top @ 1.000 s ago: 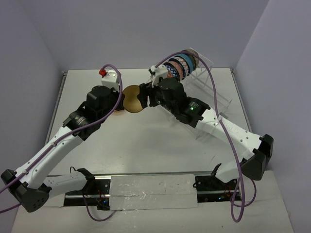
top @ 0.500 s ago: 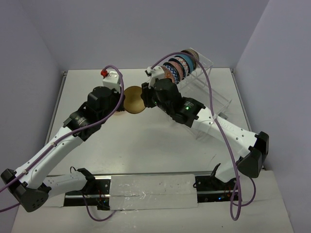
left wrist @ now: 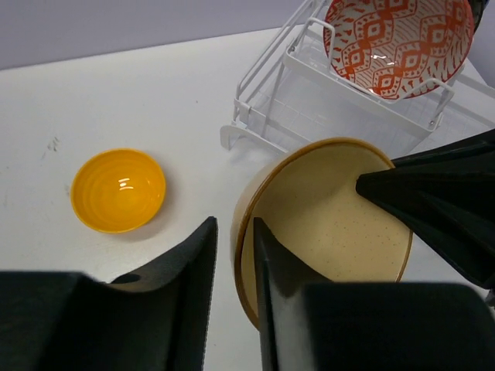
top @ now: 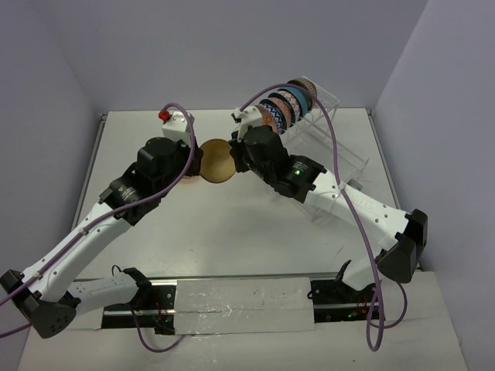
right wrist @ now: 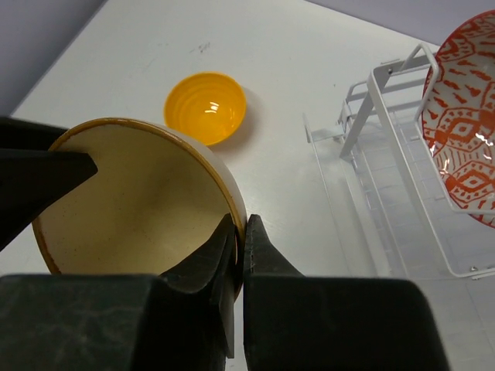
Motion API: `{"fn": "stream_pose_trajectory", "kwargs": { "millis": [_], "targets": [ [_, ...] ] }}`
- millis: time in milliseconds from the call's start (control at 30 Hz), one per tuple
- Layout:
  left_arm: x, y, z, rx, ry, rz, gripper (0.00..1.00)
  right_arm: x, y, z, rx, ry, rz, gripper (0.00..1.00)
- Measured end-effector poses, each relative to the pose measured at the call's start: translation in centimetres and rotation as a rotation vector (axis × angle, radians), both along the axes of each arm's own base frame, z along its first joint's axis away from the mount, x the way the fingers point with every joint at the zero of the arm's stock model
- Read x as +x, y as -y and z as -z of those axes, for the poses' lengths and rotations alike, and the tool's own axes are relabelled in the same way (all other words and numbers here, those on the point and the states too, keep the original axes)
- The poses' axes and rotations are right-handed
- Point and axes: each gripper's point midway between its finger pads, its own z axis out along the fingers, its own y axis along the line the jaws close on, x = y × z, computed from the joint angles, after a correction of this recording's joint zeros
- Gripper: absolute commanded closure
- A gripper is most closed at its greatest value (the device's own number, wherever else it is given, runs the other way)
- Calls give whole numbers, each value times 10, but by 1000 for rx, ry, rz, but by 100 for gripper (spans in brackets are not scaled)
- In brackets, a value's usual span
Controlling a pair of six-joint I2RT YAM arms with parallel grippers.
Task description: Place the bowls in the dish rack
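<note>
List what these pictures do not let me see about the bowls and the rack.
- Top view: the yellow bowl is hidden, probably under the left arm.
- Top view: the bowls in the rack overlap and are too small to count.
- Wrist views: the frame edge cuts off the rack, and only one red bowl shows.
- Left wrist view: the right gripper covers part of the tan bowl.

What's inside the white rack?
A row of patterned bowls stands on edge in the dish rack, with a red-and-white bowl at the end. The right arm covers the rack's near part from above.
</note>
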Motion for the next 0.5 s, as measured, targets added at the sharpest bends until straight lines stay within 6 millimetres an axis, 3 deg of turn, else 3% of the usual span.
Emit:
{"fn": "stream_pose_trajectory", "kwargs": {
  "millis": [33, 200, 300, 500],
  "targets": [
    [0, 0, -3, -9, 7, -1, 54, -1, 0, 2, -6, -4, -2, 100],
    [-4, -3, -25, -82, 60, -13, 13, -4, 4, 14, -42, -25, -1, 100],
    [-6, -10, -39, -132, 91, -47, 3, -5, 14, 29, -84, -32, 19, 100],
    [6, -35, -43, -197, 90, -156, 2, -11, 62, 57, -220, -10, 118, 100]
  ]
}}
